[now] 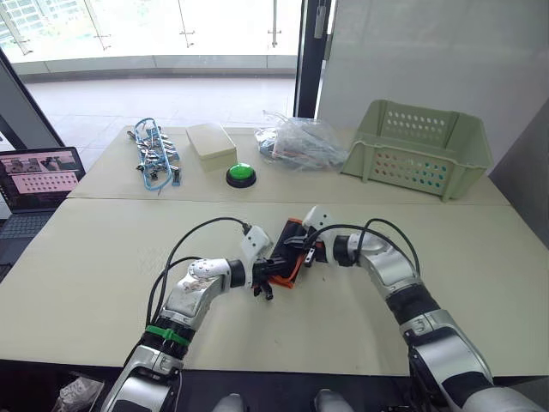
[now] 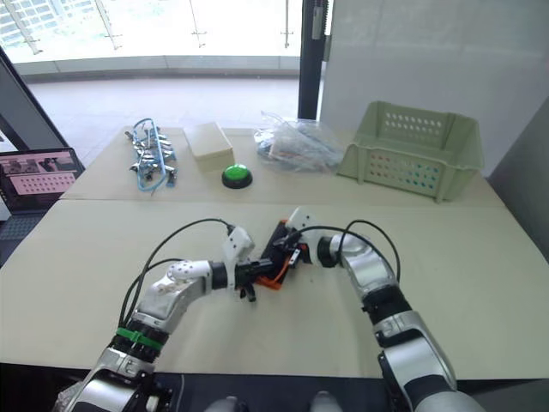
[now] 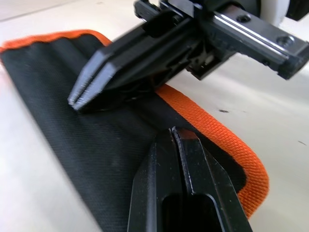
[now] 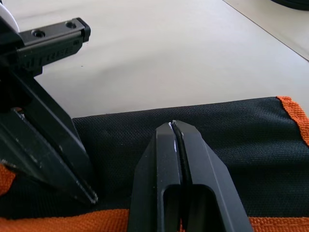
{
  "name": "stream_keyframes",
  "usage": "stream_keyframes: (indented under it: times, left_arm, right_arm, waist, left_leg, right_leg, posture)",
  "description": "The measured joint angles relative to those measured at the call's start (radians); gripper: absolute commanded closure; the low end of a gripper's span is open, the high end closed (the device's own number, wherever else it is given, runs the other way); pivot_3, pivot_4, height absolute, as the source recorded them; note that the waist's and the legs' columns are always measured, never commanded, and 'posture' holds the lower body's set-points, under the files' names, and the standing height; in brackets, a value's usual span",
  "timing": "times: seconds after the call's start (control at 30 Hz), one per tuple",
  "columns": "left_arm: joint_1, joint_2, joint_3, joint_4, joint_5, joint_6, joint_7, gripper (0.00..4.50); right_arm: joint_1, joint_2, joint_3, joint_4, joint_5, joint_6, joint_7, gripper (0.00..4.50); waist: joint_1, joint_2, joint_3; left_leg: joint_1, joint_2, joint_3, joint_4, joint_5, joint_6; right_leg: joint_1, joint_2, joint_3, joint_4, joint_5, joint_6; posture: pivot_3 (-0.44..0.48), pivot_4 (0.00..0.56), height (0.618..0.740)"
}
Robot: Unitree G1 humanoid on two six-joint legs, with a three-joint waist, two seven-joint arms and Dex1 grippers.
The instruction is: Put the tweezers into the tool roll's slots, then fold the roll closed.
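Note:
The tool roll [image 1: 292,230] lies near the middle of the front table, black fabric with orange edging [image 3: 217,133], and it looks folded over with only its outer face up. Its slots and the tweezers are hidden. My left gripper [image 1: 273,273] reaches in from the left, shut, its tip [image 3: 176,133] resting on the black fabric beside the orange edge. My right gripper [image 1: 293,249] comes from the right, also shut, its tip [image 4: 173,126] pressed on the roll's black face. The two grippers meet over the roll, almost touching.
On the far table stand a pale green basket [image 1: 420,150], a clear plastic bag [image 1: 300,142], a green button [image 1: 241,175], a beige box [image 1: 211,144] and a blue-and-silver tangle of clips [image 1: 154,156]. An open laptop [image 1: 39,176] sits at the left.

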Motion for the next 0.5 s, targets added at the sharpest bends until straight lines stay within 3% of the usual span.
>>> stream_keyframes:
  times: [0.37, 0.5]
  left_arm:
    - [0.022, 0.030, -0.024, -0.030, 0.030, 0.004, 0.016, 4.45]
    - [0.019, 0.030, -0.027, -0.018, 0.045, 0.000, 0.033, 4.45]
  right_arm:
    - [0.077, -0.009, -0.051, -0.007, 0.034, -0.113, 0.068, 4.50]
    - [0.045, 0.032, -0.035, 0.108, -0.014, -0.212, 0.014, 4.50]
  waist:
    - [-0.008, 0.000, 0.000]
    - [-0.011, 0.000, -0.001]
  left_leg:
    - [0.001, 0.000, 0.000, 0.000, 0.000, 0.000]
    - [0.008, 0.001, 0.001, 0.000, 0.000, 0.000]
  right_leg:
    - [0.001, 0.000, 0.000, 0.000, 0.000, 0.000]
    - [0.006, 0.000, 0.000, 0.001, 0.000, 0.000]
  posture:
    - [0.000, 0.150, 0.740]
    - [0.000, 0.150, 0.740]
